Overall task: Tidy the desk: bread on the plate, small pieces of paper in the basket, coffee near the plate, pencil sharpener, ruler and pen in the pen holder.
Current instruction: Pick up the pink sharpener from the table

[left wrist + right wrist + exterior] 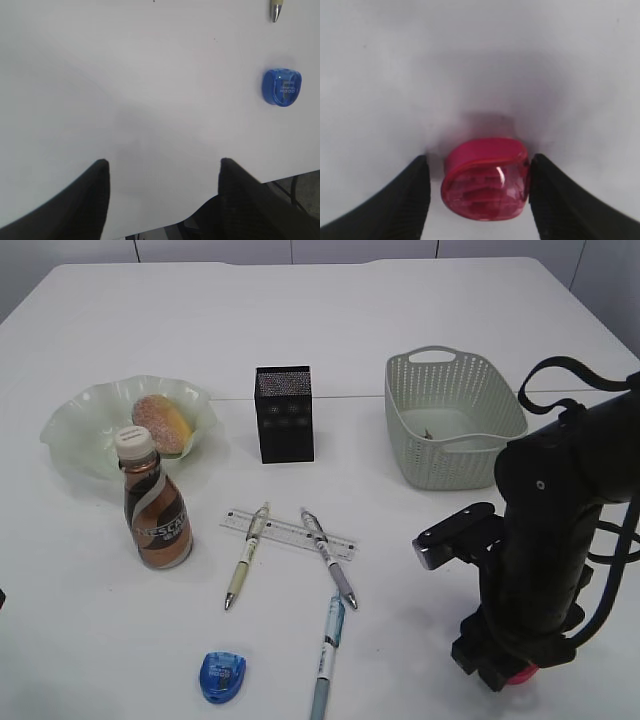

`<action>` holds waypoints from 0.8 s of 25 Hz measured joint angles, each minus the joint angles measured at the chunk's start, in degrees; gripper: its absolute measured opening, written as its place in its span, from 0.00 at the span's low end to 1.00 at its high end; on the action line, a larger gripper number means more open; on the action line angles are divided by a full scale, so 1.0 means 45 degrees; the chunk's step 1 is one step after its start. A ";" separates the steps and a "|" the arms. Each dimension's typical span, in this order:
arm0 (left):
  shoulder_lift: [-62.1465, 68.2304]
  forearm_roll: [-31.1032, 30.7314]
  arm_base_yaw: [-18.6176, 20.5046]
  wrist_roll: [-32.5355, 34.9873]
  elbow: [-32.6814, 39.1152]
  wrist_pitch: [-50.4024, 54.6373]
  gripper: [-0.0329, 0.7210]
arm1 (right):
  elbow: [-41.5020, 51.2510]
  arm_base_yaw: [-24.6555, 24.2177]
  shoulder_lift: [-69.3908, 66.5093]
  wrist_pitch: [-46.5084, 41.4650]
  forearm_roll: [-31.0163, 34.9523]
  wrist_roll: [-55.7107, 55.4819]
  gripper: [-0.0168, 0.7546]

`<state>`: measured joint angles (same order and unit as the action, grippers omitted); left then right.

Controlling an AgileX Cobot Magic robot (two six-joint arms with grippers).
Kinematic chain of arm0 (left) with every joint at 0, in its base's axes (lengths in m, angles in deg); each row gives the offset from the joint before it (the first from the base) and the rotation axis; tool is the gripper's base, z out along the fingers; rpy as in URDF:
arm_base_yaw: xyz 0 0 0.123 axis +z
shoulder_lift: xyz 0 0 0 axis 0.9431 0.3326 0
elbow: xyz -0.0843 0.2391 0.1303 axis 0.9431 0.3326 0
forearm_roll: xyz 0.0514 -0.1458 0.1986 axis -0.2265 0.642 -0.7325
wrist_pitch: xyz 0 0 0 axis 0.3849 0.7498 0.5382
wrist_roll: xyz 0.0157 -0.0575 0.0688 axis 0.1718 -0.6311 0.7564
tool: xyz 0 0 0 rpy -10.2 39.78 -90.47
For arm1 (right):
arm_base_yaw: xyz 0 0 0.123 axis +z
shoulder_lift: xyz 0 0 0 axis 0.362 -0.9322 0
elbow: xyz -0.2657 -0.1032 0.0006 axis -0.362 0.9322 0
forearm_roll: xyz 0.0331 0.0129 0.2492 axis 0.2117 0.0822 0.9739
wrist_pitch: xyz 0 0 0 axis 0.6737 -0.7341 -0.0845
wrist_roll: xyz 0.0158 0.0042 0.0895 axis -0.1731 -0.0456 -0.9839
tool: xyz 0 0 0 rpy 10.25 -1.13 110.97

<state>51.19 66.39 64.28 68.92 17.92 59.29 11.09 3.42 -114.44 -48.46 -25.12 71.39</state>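
Note:
A red pencil sharpener point(485, 185) lies on the table between the fingers of my right gripper point(480, 159). The jaws stand open around it: the right finger is against its side and a gap shows on the left. In the exterior view that gripper point(505, 675) is low at the front right, with the red sharpener point(520, 674) just showing. My left gripper point(163, 162) hangs open over bare table, left of a blue pencil sharpener point(281, 87). The bread point(160, 423) lies in the plate point(75, 430) and the coffee point(156, 510) stands just in front. The pen holder point(284, 413) stands mid-table.
The ruler point(290, 533) lies flat with two pens point(247, 555) point(328, 557) across it and a third pen point(328, 655) nearer the front. The blue sharpener point(222, 677) is front centre. The basket point(450, 420) holds a small dark scrap point(428, 433).

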 joint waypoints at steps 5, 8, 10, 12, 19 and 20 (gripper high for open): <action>0.0000 0.0000 0.0000 0.0000 0.0000 -0.0028 0.70 | 0.0000 0.0000 0.0000 0.0000 0.0000 0.0000 0.50; 0.0000 0.0000 0.0000 0.0000 0.0000 -0.0027 0.70 | 0.0000 0.0000 0.0000 0.0000 0.0000 0.0000 0.49; 0.0000 0.0023 0.0000 0.0000 0.0000 -0.0027 0.70 | 0.0000 0.0000 0.0000 0.0000 0.0000 0.0000 0.49; 0.0000 0.0023 0.0000 0.0000 0.0000 -0.0027 0.70 | 0.0000 0.0000 0.0127 0.0024 0.0000 0.0000 0.49; 0.0000 0.0023 0.0000 0.0000 0.0000 -0.0077 0.70 | -0.0954 0.0000 0.1265 0.0258 0.0337 0.0395 0.49; 0.0000 0.0023 0.0000 0.0000 0.0000 -0.0077 0.70 | -0.1313 0.0000 0.1350 0.0258 0.0564 0.0621 0.49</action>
<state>51.19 66.50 64.28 68.92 17.92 58.94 5.19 3.42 -108.36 -47.30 -22.58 74.18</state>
